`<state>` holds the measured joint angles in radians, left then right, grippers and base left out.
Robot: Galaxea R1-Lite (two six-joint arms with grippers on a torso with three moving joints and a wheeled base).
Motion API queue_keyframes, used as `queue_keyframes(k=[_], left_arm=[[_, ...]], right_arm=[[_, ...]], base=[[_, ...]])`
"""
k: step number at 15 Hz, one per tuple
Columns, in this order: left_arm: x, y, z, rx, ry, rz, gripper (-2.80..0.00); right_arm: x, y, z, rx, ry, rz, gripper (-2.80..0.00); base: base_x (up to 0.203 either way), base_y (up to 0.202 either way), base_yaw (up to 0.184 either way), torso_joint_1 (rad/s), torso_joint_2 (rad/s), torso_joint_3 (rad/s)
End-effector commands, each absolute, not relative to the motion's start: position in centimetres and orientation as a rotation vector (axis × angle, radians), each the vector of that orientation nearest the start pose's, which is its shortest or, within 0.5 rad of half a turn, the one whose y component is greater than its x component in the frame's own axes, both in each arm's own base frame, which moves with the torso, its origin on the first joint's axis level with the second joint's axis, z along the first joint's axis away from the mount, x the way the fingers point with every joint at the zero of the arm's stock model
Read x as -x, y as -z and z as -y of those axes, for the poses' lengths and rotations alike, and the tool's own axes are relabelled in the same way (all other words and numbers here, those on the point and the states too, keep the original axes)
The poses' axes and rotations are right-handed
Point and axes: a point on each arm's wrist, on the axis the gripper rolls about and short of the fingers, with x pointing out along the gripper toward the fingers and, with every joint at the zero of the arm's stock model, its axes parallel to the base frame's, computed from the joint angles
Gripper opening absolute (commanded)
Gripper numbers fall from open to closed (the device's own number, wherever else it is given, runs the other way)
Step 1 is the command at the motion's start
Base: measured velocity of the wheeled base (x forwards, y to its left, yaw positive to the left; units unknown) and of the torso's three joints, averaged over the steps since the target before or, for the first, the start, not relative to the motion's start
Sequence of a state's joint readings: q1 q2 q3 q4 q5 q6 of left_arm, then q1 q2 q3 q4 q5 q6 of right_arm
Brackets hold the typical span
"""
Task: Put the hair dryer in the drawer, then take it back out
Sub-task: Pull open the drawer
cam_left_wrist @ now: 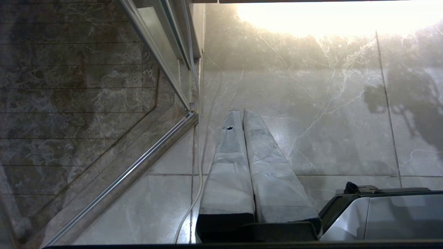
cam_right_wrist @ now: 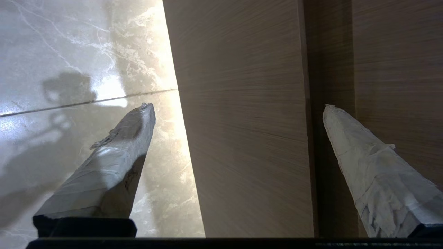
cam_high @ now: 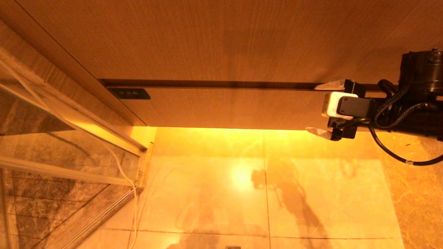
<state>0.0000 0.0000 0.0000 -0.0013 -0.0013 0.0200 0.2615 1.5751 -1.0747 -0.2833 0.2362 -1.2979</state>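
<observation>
Drawer: the drawer (cam_high: 221,107) is pushed in, its plain light-wood front showing as a wide band that runs left to right across the head view, under the wood countertop (cam_high: 207,38). A dark gap line separates the two.
Drawer's long axis: sideways across the head view, parallel to the countertop edge; the front faces out over the floor.
Label plate: a small dark label plate (cam_high: 128,93) sits at the left end of the drawer front.
Hair dryer: it appears in none of the three views, so its place and heading cannot be told.
Right gripper: the right gripper (cam_high: 320,108) hangs at the right end of the drawer front, jaws spread wide and empty; one wrapped fingertip (cam_high: 330,85) lies over the gap line at the front's upper edge, the other over the lower edge above the floor. In the right wrist view the two fingers straddle the drawer front (cam_right_wrist: 242,121).
Left gripper: the left gripper (cam_left_wrist: 241,112) points down at the floor, its wrapped fingers pressed together with nothing between them.
Floor: glossy marble tile floor (cam_high: 311,186), warmly lit under the drawer.
Left side: a glass panel with a metal frame (cam_high: 69,166) stands at the left.
</observation>
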Motion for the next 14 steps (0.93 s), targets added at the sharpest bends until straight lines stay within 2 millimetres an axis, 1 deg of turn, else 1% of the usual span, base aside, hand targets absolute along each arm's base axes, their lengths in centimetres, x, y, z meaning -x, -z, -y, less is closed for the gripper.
queue_keyframes(k=[1, 7, 14], left_arm=[[2.3, -7.5, 0.0, -0.02, 0.002, 0.0, -2.8], [2.3, -7.5, 0.0, -0.02, 0.002, 0.0, -2.8], [2.3, -7.5, 0.0, -0.02, 0.002, 0.0, -2.8]], right_arm=[[-28.5, -25.6, -8.1, 1.275, -0.569, 0.122, 0.0], [-29.9, -25.3, -8.3, 1.284, -0.537, 0.108, 0.0], [-31.4, -25.0, -8.7, 1.286, -0.506, 0.137, 0.0]], base=[[0.0, 0.0, 0.0, 0.0, 0.0, 0.0], [0.0, 0.0, 0.0, 0.0, 0.0, 0.0], [0.0, 0.0, 0.0, 0.0, 0.0, 0.0]])
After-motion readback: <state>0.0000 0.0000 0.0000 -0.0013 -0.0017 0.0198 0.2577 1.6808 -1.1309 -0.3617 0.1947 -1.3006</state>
